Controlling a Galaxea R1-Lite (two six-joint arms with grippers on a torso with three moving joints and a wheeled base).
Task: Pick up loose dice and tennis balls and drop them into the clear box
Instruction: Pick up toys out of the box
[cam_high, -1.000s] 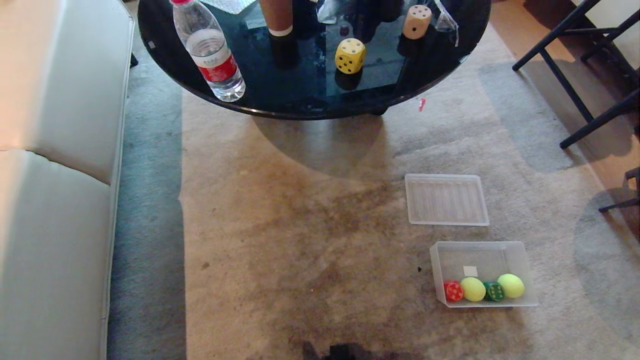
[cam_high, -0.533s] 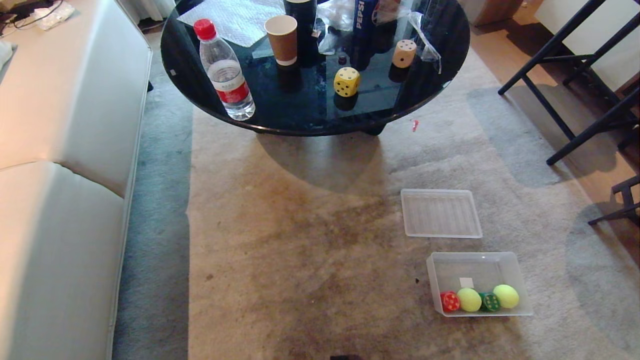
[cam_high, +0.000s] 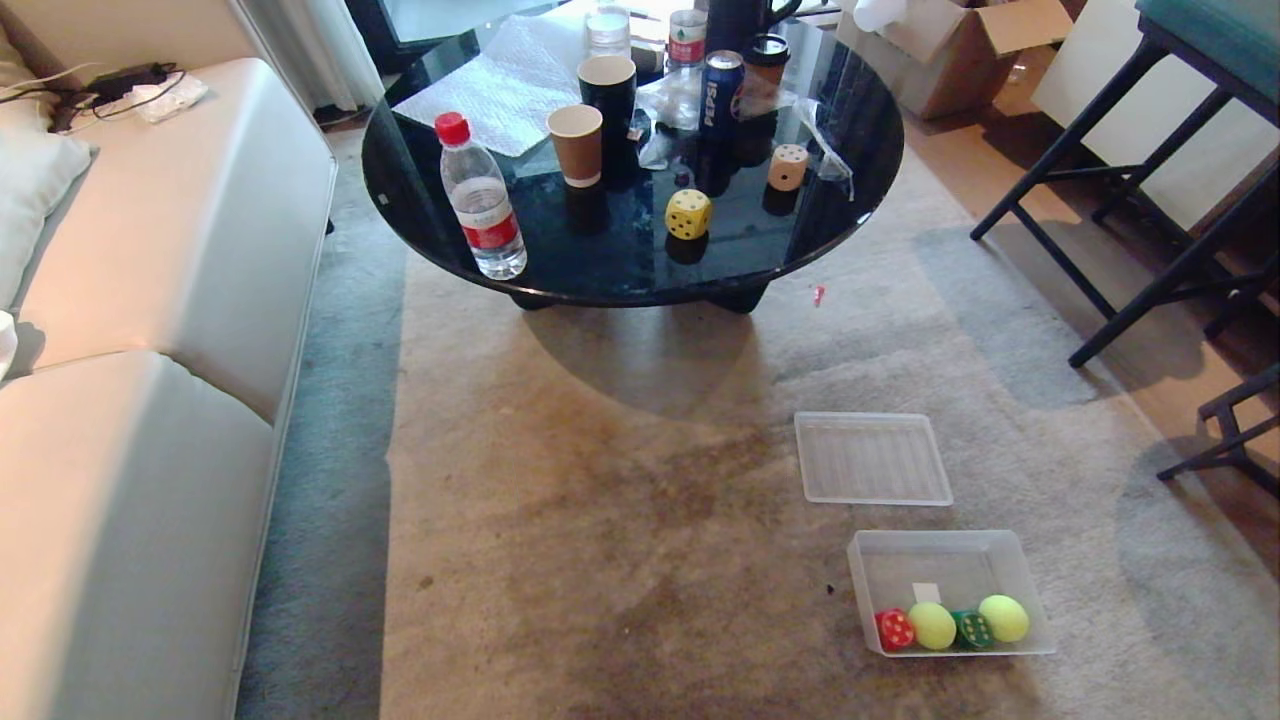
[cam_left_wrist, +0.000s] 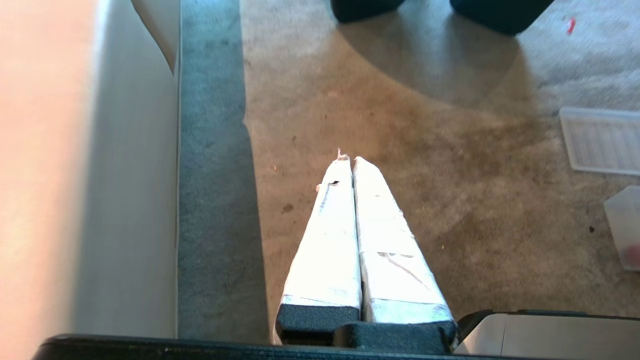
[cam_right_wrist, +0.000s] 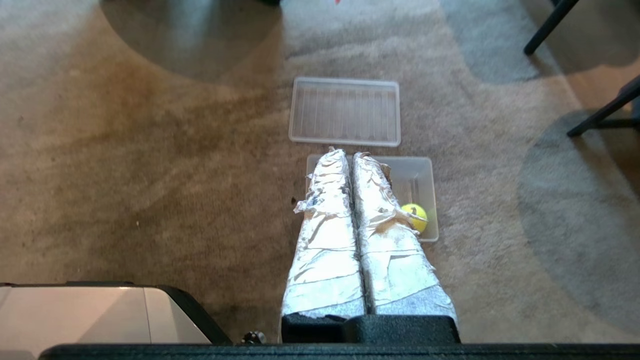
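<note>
On the carpet, the clear box (cam_high: 950, 590) already holds two dice and two tennis balls. A yellow die (cam_high: 688, 214) and tan die (cam_high: 787, 167) remain on the round table (cam_high: 840, 230). Both the left gripper (cam_left_wrist: 348, 162) and right gripper (cam_right_wrist: 345, 155) are pressed together, empty.

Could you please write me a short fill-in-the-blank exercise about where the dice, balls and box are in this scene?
1. The clear box on the carpet holds two tennis balls and ____ dice.
2. The yellow die and the tan die sit on the round black ____.
3. The flat ribbed lid lies on the carpet between the clear box and the ____.
4. The right gripper has its fingers ____.

Missing words: two; table; table; shut
</note>
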